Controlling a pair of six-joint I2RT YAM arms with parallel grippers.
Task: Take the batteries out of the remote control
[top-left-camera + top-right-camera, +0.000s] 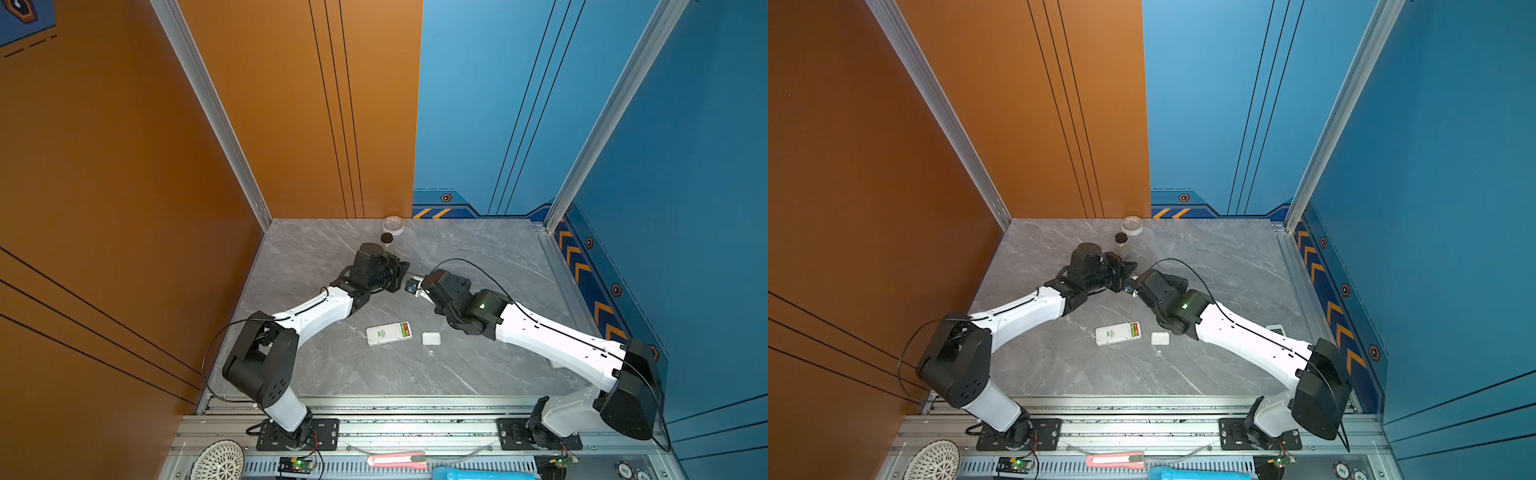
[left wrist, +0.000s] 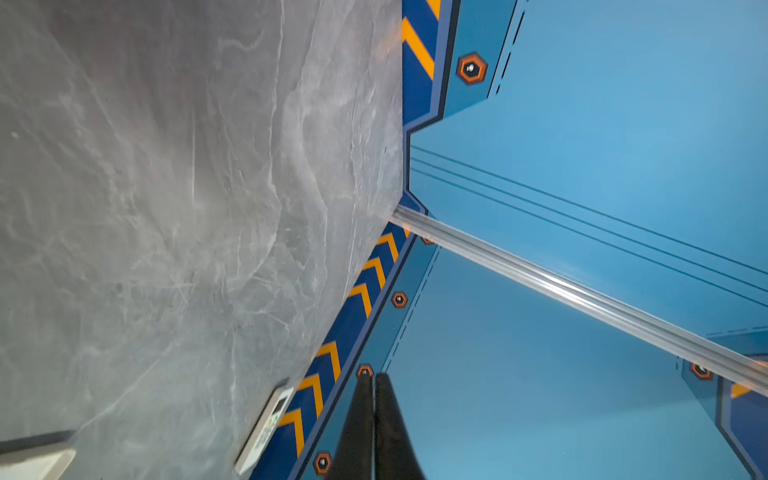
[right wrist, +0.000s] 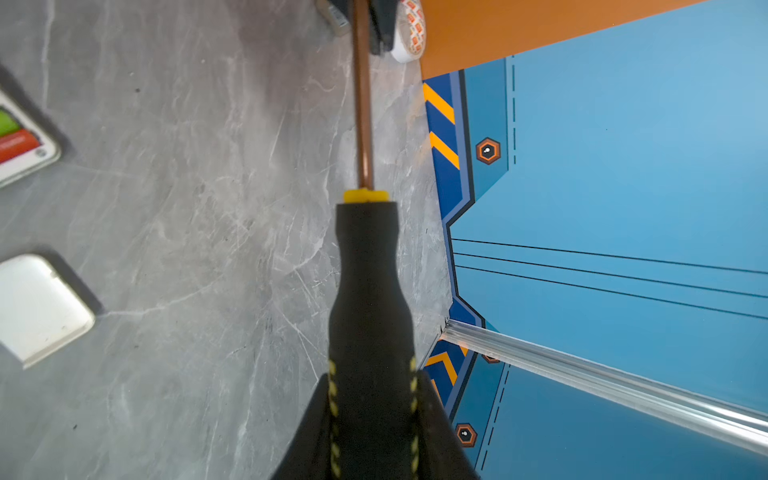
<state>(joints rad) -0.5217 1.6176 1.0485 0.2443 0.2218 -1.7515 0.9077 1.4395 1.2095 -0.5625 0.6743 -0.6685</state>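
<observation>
The white remote control [image 1: 386, 333] [image 1: 1115, 333] lies face down mid-table with its compartment uncovered. The batteries [image 1: 405, 330] [image 1: 1134, 329] sit inside it side by side, one green [image 3: 7, 122], one red [image 3: 16, 146]. A white battery cover [image 1: 431, 338] [image 3: 37, 303] lies just right of the remote. My right gripper [image 3: 374, 376] [image 1: 413, 286] is shut on the black-and-yellow handle of a screwdriver [image 3: 368, 257], held above the table behind the remote. Its copper shaft runs toward my left gripper [image 1: 404, 266] [image 2: 374, 376], which is shut on it.
A tape roll [image 1: 393, 224] [image 3: 411, 29] and a small black-lidded jar [image 1: 387, 239] stand at the back wall. Another white device [image 1: 1276, 329] [image 2: 266, 428] lies by the right wall. A pink utility knife [image 1: 397, 460] rests on the front rail.
</observation>
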